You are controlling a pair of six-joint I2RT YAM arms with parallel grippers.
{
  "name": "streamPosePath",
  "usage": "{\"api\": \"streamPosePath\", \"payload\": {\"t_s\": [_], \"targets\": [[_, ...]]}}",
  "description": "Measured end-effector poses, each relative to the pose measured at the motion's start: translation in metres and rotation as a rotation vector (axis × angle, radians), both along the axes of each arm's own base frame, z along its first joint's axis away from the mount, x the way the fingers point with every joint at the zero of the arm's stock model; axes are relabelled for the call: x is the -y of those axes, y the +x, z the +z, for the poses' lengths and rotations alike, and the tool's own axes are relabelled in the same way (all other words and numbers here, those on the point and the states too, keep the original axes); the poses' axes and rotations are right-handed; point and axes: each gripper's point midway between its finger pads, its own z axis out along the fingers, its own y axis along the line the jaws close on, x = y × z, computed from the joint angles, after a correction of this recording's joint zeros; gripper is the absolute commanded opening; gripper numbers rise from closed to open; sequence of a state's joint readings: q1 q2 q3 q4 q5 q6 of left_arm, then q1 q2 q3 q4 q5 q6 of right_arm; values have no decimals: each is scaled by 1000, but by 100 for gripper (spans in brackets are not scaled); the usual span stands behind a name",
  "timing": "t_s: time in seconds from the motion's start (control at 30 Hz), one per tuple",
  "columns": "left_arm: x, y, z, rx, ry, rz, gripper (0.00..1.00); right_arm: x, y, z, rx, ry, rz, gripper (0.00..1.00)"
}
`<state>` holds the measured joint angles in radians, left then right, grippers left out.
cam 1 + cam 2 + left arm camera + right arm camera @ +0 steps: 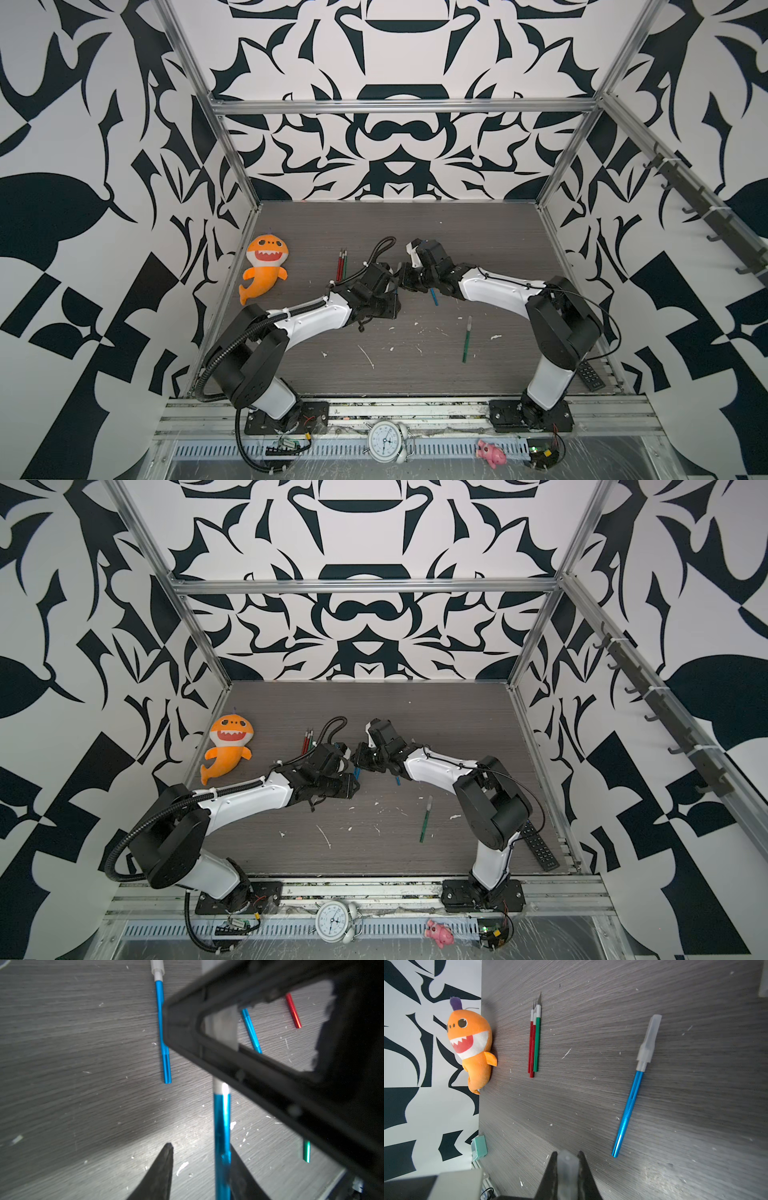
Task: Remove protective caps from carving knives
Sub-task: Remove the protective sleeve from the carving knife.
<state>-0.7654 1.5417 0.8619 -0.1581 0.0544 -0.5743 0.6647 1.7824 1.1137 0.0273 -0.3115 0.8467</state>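
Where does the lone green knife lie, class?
In a top view, the green knife lies on the table's right half, toward the front, just inside the right arm.

The left arm (311, 322) and the right arm (498, 291) are each wearing glossy white shells between bulky matte-black joint housings, with small dark screw heads dotting the white. A ribbed black conduit (299, 309) is running along the left arm, with white zip ties cinching it. A thin black cable (617, 328) is arcing off the right one. Black base plates (286, 415) are showing bolt heads. The left gripper (200, 1146) and right gripper (568, 1153) are showing tapered matte-black fingers (164, 1172).
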Motion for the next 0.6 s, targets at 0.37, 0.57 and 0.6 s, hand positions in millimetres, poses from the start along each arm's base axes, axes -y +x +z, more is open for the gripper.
{"api": "streamPosePath", "payload": {"t_s": [0.37, 0.57, 0.6], "targets": [[4, -3, 10, 5, -33, -18, 32, 1, -1, -8, -14, -21, 9, 0], [5, -4, 11, 0, -40, -26, 26, -1, 1, -11, -15, -25, 9, 0], [5, -4, 11, -1, -40, -27, 25, -1, 1, -11, -15, -26, 9, 0]]}}
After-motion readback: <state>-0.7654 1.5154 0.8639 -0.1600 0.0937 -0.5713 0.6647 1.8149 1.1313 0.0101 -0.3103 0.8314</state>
